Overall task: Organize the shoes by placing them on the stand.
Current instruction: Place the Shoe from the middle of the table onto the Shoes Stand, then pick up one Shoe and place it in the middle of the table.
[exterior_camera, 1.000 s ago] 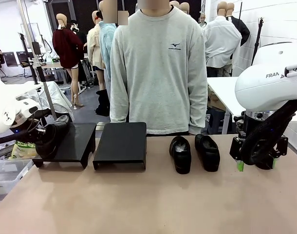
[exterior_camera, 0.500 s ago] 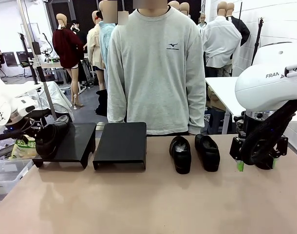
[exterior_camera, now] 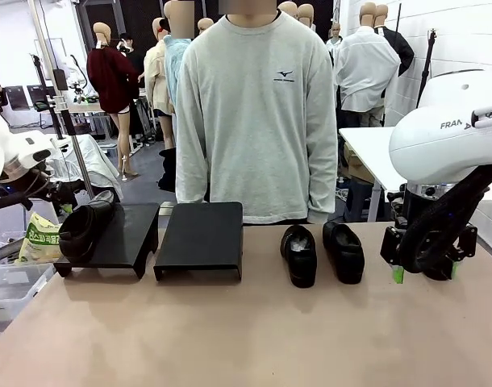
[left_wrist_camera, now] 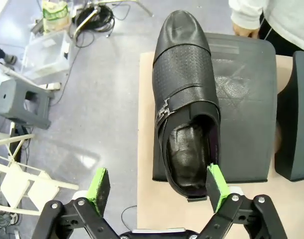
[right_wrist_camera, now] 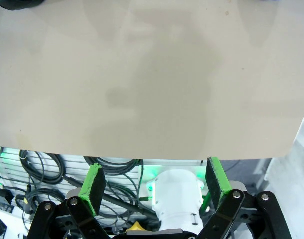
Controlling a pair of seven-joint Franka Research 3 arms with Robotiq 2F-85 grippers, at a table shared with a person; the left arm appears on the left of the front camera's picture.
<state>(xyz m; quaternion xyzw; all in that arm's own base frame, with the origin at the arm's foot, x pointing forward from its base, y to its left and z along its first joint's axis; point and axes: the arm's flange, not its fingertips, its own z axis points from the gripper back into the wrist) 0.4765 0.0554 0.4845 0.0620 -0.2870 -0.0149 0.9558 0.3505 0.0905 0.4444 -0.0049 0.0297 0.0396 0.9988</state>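
1. Left wrist view: we saw the left end effector (left_wrist_camera: 158,185), fingers apart, above a shoe (left_wrist_camera: 184,89) lying on the stand (left_wrist_camera: 244,114), along its outer edge.
2. The right end effector (right_wrist_camera: 154,186) hung spread over the worktop (right_wrist_camera: 152,74), where two more shoes (exterior_camera: 299,255) (exterior_camera: 343,251) sat.
3. We judged them stiff yet slippery; grip across the opening.

Grey floor (left_wrist_camera: 99,94), grey stool (left_wrist_camera: 22,102) on it; white wall (exterior_camera: 468,32) at right, white table (exterior_camera: 379,153) near it

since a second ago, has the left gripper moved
Yes. In the front view the left gripper has pulled back up and toward picture left, off the shoe, which stays on the left stand. Its jaws are open.
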